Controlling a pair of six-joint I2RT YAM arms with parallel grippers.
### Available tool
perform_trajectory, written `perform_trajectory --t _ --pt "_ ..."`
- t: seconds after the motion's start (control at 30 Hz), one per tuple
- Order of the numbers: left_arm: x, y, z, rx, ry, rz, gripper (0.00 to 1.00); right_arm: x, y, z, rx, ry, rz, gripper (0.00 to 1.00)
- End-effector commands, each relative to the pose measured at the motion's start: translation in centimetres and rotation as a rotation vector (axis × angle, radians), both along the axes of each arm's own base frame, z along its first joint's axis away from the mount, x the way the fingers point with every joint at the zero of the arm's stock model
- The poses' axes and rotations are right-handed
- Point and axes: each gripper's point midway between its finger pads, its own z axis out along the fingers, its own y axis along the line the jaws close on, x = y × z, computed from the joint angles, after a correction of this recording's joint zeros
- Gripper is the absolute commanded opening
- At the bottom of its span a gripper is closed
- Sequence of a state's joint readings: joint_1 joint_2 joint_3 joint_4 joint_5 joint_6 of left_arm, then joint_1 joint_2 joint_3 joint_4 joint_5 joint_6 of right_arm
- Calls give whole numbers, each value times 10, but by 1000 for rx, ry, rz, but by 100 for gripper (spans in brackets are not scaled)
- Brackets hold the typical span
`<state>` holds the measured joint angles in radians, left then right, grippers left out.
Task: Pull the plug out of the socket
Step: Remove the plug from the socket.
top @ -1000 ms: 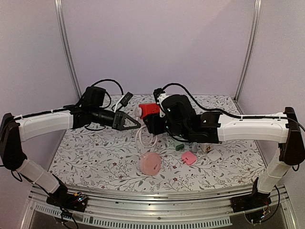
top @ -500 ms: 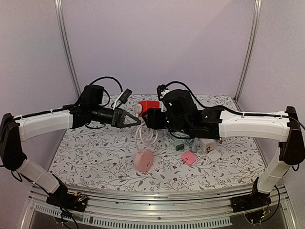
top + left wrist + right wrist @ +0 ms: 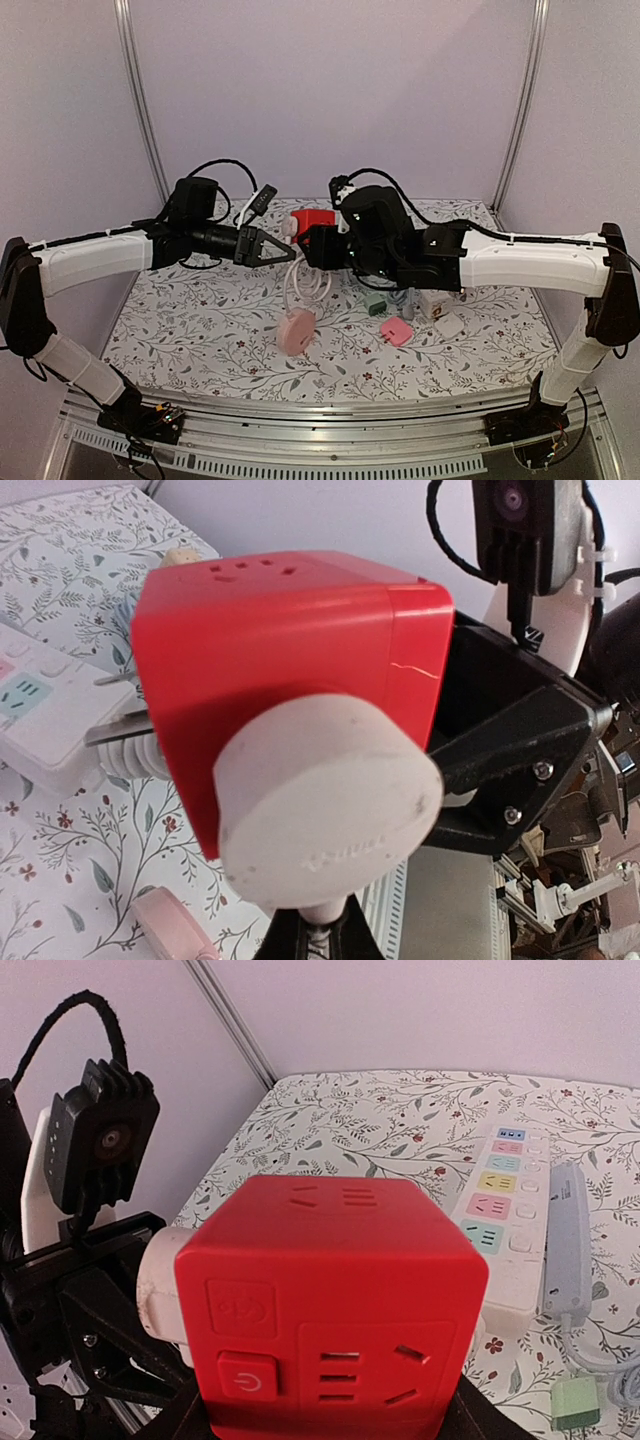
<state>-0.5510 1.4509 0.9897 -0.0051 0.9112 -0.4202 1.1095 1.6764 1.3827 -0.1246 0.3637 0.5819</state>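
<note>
The red cube socket is held in the air above the middle of the table. My right gripper is shut on its lower part; in the right wrist view the cube fills the space between the jaws. A round white plug sits in the cube's left face. It also shows in the right wrist view. My left gripper is shut on the plug's neck where the white cord leaves it. The cord hangs down to a pink device.
A white power strip with coloured sockets and a grey strip lie on the floral table behind. A green adapter, a pink adapter and white adapters lie to the right.
The socket and both grippers have shifted slightly up and back. The pink device on the cord has moved left. Both grips are unchanged.
</note>
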Motion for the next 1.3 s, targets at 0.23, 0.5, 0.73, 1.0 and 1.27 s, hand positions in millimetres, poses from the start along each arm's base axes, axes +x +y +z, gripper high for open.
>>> perform_trajectory --t 0.23,0.5,0.73,1.0,1.27 --pt "15 20 7 21 -25 80 2 7 -43 80 -23 -233 -155 5" --pt "8 18 19 -24 -48 35 82 -14 -7 68 -38 -220 78 6" --pt "4 17 26 -52 -82 16 90 -17 9 60 -59 -215 119 6" --pt "5 17 26 -50 -82 22 70 -13 15 46 -172 -222 89 6" --pt "10 18 21 -27 -78 53 52 -15 25 33 -292 -249 67 6"
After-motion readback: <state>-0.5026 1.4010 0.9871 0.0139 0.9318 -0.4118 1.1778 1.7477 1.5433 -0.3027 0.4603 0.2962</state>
